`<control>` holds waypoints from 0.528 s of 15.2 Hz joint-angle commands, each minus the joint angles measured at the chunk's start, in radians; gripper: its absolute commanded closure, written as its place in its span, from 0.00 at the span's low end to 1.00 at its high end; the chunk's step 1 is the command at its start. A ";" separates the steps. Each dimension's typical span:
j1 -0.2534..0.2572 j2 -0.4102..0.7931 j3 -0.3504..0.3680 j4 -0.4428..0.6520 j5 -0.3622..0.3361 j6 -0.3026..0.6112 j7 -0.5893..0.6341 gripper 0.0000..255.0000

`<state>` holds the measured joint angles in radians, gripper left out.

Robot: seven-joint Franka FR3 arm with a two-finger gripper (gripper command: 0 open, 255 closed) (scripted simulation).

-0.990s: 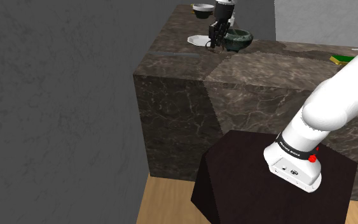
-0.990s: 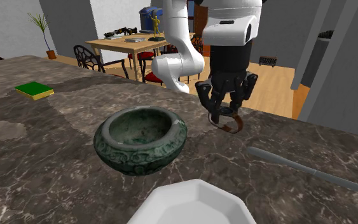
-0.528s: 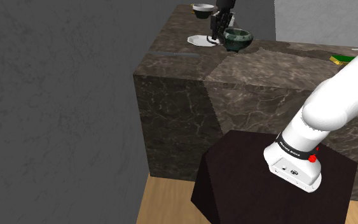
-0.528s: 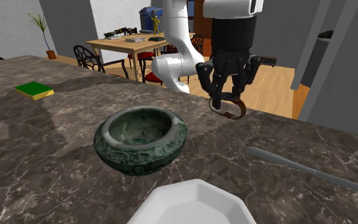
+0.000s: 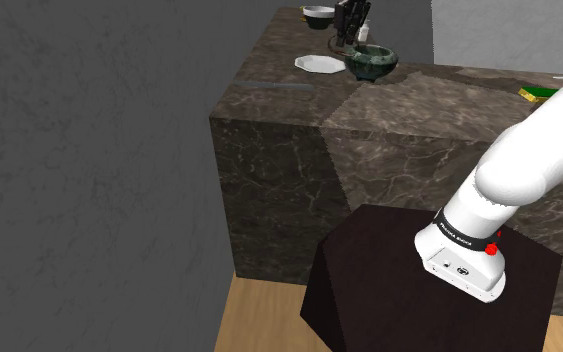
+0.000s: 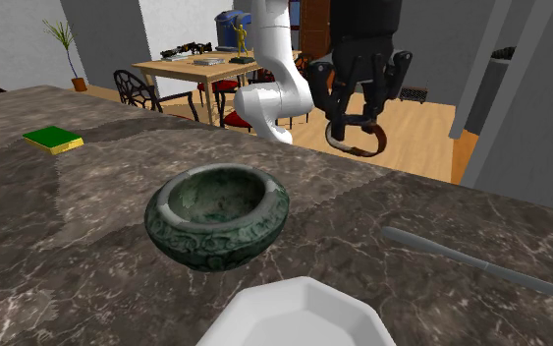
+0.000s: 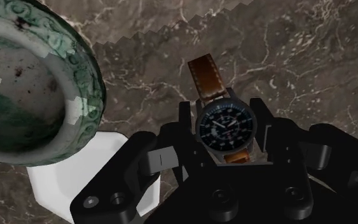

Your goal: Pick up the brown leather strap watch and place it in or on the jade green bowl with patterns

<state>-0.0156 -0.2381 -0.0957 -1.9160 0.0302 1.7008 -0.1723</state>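
My black gripper (image 6: 359,116) hangs above the marble counter, shut on the brown strap watch (image 6: 363,144). In the wrist view the watch (image 7: 223,124) shows a dark blue dial clasped between the fingers (image 7: 187,121), its brown strap (image 7: 207,76) sticking out past them. The green patterned bowl (image 6: 217,214) stands on the counter, to the second exterior view's left of the gripper and lower. Beside the watch in the wrist view is the bowl (image 7: 25,89), with its pale green inside empty. In the shoulder view the gripper (image 5: 350,22) is just left of the bowl (image 5: 372,62).
A white plate (image 6: 299,315) lies close to the bowl; the plate (image 5: 318,63) is at the bowl's left in the shoulder view. A grey rod-like utensil (image 6: 480,262) lies on the counter. A green book (image 6: 52,140) lies farther off. A second small bowl (image 5: 318,15) stands at the counter's far end.
The gripper has risen straight up from the counter with the watch in it, from about a strap's height to well clear of the surface. The bowl and plate stayed put.
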 commanded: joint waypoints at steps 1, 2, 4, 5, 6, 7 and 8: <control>0.000 0.008 -0.001 0.038 0.000 -0.030 0.000 1.00; 0.000 0.010 -0.001 0.054 0.001 -0.044 0.000 1.00; 0.000 0.016 -0.001 0.086 0.001 -0.071 0.001 1.00; 0.000 0.019 -0.001 0.103 0.001 -0.085 0.001 1.00; 0.000 0.022 -0.001 0.120 0.002 -0.099 0.002 1.00; 0.000 0.025 -0.001 0.137 0.002 -0.113 0.002 1.00; 0.001 0.029 -0.001 0.155 0.002 -0.127 0.002 1.00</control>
<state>-0.0147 -0.2099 -0.0965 -1.7771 0.0324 1.5899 -0.1694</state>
